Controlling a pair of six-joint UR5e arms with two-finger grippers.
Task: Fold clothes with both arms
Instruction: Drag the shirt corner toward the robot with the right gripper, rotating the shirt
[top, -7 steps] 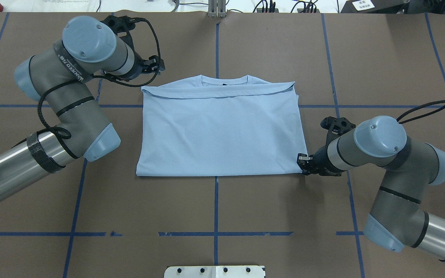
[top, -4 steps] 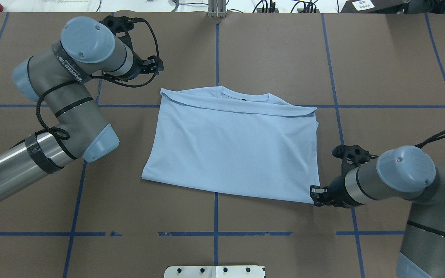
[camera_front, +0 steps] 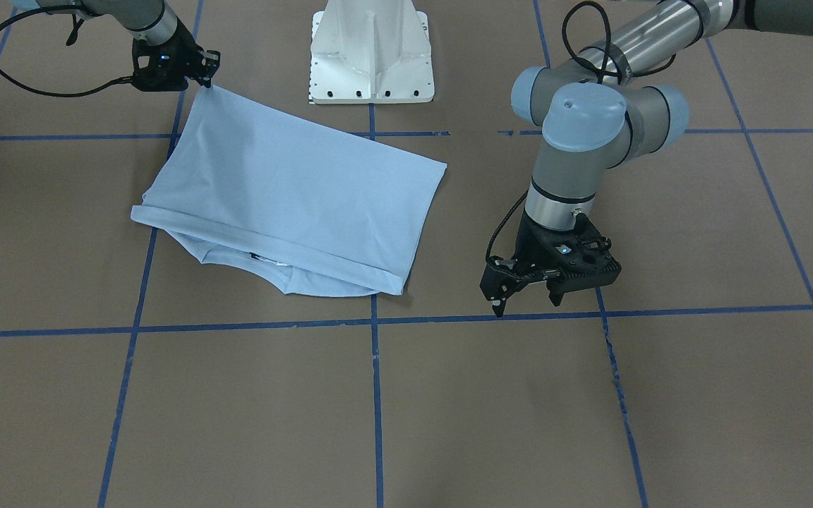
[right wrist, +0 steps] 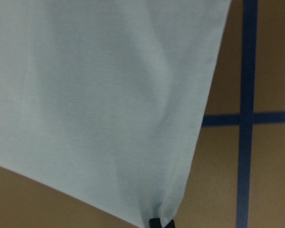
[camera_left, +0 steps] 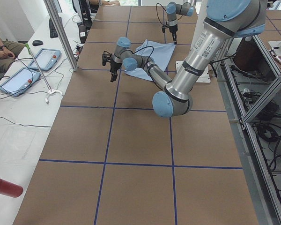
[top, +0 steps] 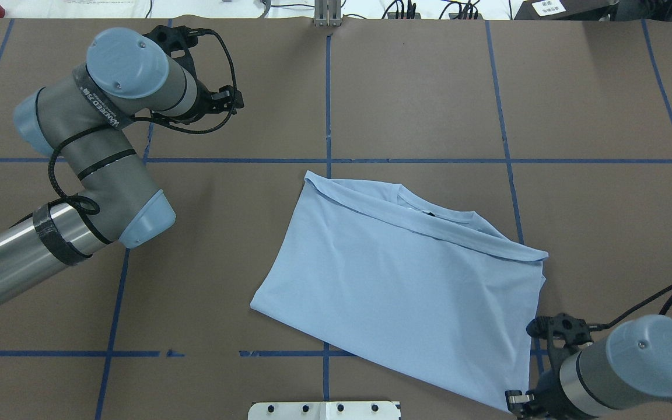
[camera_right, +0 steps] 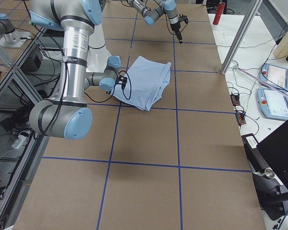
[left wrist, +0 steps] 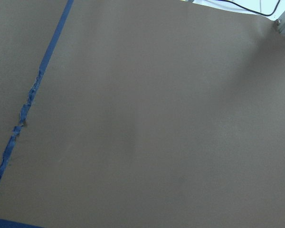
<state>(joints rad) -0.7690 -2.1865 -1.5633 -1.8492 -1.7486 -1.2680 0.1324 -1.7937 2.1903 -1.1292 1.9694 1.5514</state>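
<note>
- While only one corner was pinched, we judged the step in hand to be repositioning the shirt (top: 406, 303) before its next fold. We thought it called for a low, slow pull so that the two layers would not slide apart.
- The right gripper (top: 517, 402) was clenched on the shirt's near right corner. The right wrist view showed the cloth gathered into a black fingertip (right wrist: 160, 222) at the bottom edge.
- The left gripper (camera_front: 528, 305) hung with its jaws apart and held nothing. It was well apart from the shirt, over bare table (top: 417, 87), and its wrist camera saw mostly brown surface and tape (left wrist: 19, 128).
- To do the step well, we reckoned the left gripper should take the opposite near corner, so that the cloth could not swing about a single pinch. We also thought both pinches should stay close to the table.
- The shirt lay flat and folded in half, mostly on the robot's right of the centre line of tape. Its near folded edge ran close past the base plate (top: 324, 410).
- The collar (top: 429, 211) pointed away from the robot and was skewed toward its right.
- The long axis ran slantwise to the tape grid, from the table's middle toward the robot's near right. We judged the shirt would need squaring to the grid before any further fold.
</note>
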